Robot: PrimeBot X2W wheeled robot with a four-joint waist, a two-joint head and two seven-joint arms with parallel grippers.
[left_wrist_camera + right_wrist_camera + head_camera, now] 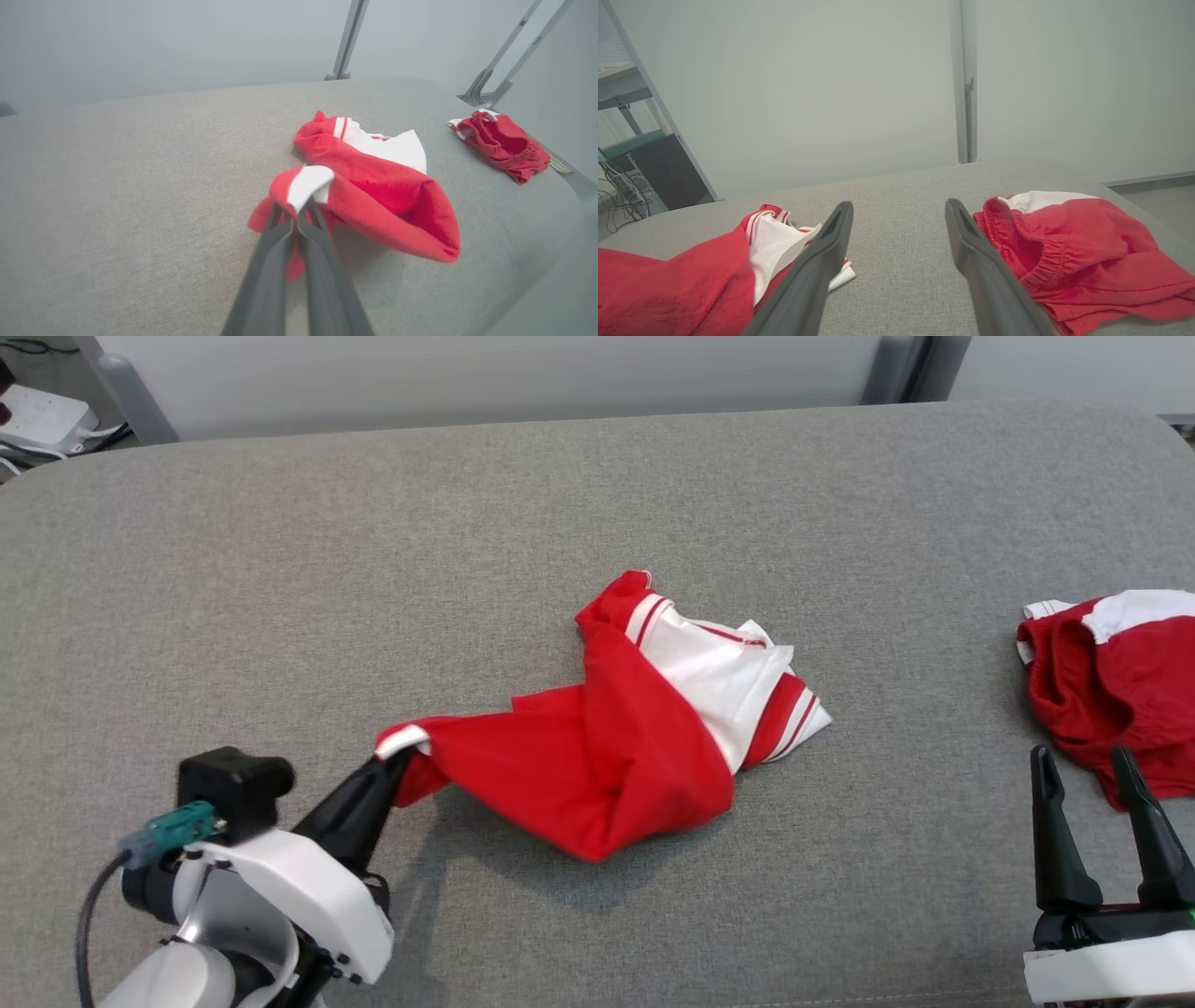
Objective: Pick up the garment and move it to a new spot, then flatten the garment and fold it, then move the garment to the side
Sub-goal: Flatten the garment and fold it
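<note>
The garment is a red and white shirt, crumpled at the middle of the grey padded table. My left gripper is shut on its white-edged near-left corner, which is drawn out toward the lower left. In the left wrist view the dark fingers pinch that white cuff of the garment, and the cloth lifts slightly off the surface there. At the lower right my right gripper stands open with nothing between its fingers. The right wrist view has the garment left of the right gripper.
Crumpled red shorts with a white patch lie at the table's right edge, just beyond my right gripper; they also lie right of the fingers as shorts. A grey wall and metal posts stand behind the table.
</note>
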